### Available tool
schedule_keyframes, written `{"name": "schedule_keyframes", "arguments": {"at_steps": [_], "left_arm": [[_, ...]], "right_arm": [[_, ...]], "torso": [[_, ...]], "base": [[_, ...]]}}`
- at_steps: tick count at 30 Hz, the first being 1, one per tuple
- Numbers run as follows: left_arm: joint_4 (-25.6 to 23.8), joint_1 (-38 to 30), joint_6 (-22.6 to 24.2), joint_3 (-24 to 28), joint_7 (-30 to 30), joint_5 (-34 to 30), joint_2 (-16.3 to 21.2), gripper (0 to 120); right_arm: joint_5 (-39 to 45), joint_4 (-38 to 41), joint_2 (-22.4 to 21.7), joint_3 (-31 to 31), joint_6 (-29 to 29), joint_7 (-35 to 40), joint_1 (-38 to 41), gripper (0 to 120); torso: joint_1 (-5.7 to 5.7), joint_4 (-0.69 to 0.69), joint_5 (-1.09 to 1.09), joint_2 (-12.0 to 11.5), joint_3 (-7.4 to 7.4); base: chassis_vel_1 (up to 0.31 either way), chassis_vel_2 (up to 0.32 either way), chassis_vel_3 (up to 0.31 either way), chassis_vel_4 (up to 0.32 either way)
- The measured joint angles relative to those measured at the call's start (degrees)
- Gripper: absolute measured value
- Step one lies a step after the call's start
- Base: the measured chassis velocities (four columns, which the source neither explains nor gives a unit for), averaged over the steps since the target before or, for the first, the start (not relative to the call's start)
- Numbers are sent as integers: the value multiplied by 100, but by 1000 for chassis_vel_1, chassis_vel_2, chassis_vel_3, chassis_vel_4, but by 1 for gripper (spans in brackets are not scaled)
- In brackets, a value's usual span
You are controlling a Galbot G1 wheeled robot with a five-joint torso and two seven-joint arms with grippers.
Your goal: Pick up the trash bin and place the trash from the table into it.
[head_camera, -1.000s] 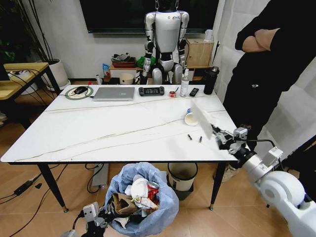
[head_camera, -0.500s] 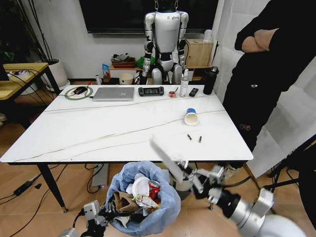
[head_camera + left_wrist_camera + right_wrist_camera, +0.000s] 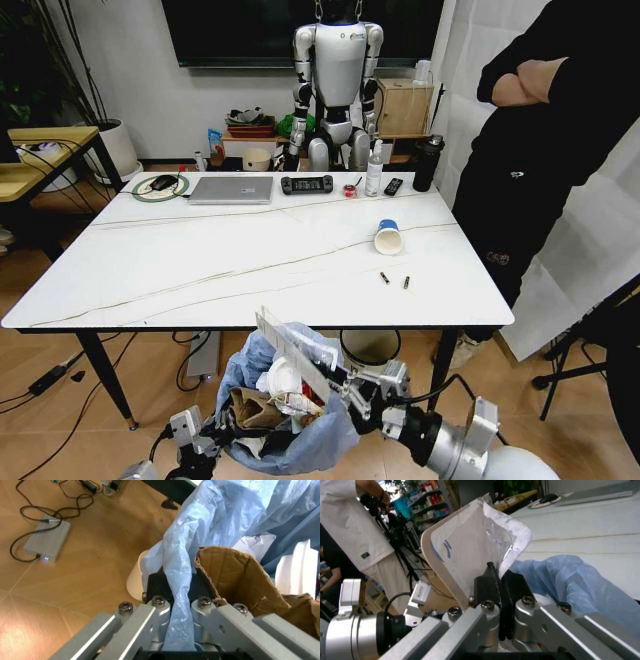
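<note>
The trash bin [image 3: 325, 420], lined with a light-blue bag [image 3: 210, 521], stands on the floor in front of the table [image 3: 200, 270]. It holds brown cardboard [image 3: 235, 577], white paper and a red wrapper. My left gripper [image 3: 205, 440] is shut on the bag's rim [image 3: 179, 603]. My right gripper [image 3: 350, 385] is shut on a flat clear packet [image 3: 295, 350] held tilted over the bin's mouth; the packet [image 3: 470, 547] rises from the jaws above the blue bag [image 3: 570, 581]. A blue-white paper cup [image 3: 387, 237] lies on the table, with two small bits [image 3: 384, 277] near it.
A silver laptop [image 3: 231, 190], black controller [image 3: 306, 184], bottle [image 3: 374, 172] and flask [image 3: 427, 163] line the table's far edge. A cream bin [image 3: 368, 357] stands under the table. A person in black [image 3: 540, 150] stands at the right. A yellow-wood desk [image 3: 40, 150] is at the left.
My right arm swung from the table's right edge down and left, carrying the packet to above the bin. The left gripper kept its hold on the bag.
</note>
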Motion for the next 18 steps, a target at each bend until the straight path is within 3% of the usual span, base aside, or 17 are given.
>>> {"name": "schedule_keyframes", "arguments": {"at_steps": [18], "left_arm": [[-63, 76, 128, 69, -174, 128, -184, 0]], "right_arm": [[-1070, -527, 94, -504, -22, 233, 129, 0]], "torso": [[0, 0, 1, 0, 0]], "base": [[0, 0, 0, 0]]}}
